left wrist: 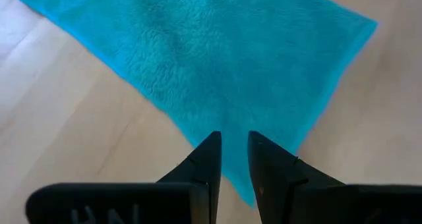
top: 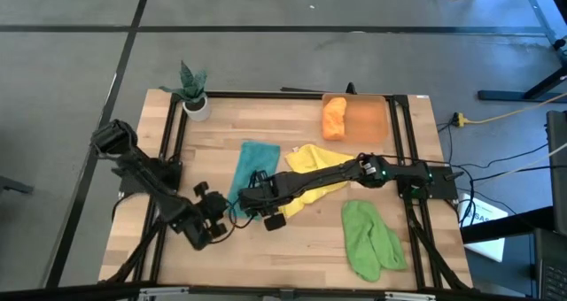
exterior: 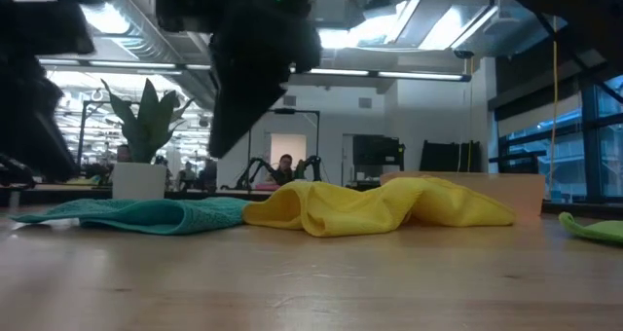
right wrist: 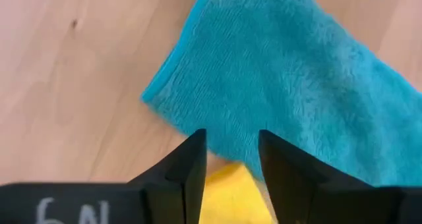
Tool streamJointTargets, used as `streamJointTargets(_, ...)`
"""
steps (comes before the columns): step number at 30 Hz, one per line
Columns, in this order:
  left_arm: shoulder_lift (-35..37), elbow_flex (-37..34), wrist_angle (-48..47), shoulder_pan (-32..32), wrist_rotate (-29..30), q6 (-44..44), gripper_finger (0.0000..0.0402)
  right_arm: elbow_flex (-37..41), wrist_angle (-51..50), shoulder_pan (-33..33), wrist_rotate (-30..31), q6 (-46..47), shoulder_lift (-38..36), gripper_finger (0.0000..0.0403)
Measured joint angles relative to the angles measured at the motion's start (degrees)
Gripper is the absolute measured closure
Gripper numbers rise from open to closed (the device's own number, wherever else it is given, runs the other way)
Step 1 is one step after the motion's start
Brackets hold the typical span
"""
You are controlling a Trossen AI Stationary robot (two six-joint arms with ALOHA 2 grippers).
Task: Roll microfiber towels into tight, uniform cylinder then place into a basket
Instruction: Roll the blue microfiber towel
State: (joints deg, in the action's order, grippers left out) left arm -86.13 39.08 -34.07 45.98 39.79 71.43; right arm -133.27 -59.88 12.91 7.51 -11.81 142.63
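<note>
High view, left gripper (top: 232, 208): it was seen at the near corner of the teal towel (top: 254, 165), beside the right gripper (top: 266, 197).
High view, right gripper: it was reached across the yellow towel (top: 310, 159); the teal towel was just beside its tip.
High view, other things: the orange towel (top: 334, 117) was laid in the basket (top: 367, 119), far beyond both grippers; the light green towel (top: 369, 238) was spread well apart from them; a potted plant (top: 192, 88) was placed at the far corner of the table (top: 283, 248).
Low view: the teal towel (exterior: 136, 213) and the yellow towel (exterior: 380, 204) were seen touching, below a dark arm.
Left wrist view, fingers (left wrist: 206, 159): a narrow gap was kept between them, over the corner of the teal towel (left wrist: 217, 53); nothing was gripped.
Right wrist view, fingers (right wrist: 191, 161): they were held apart over the edge of the teal towel (right wrist: 290, 72), with the yellow towel (right wrist: 231, 194) between them; nothing was gripped.
</note>
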Motion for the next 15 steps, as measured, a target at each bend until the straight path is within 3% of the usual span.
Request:
streamJointTargets(8,0.0,-5.9,13.4,-4.5,-2.9,-8.6,0.0337,7.6,6.1,0.2,-0.1,-1.2,0.1,0.0263)
streamJointTargets(15,0.0,-7.6,14.5,-6.3,-5.5,-9.1,0.0337,10.8,10.7,1.6,-0.5,-5.4,0.1,0.0263)
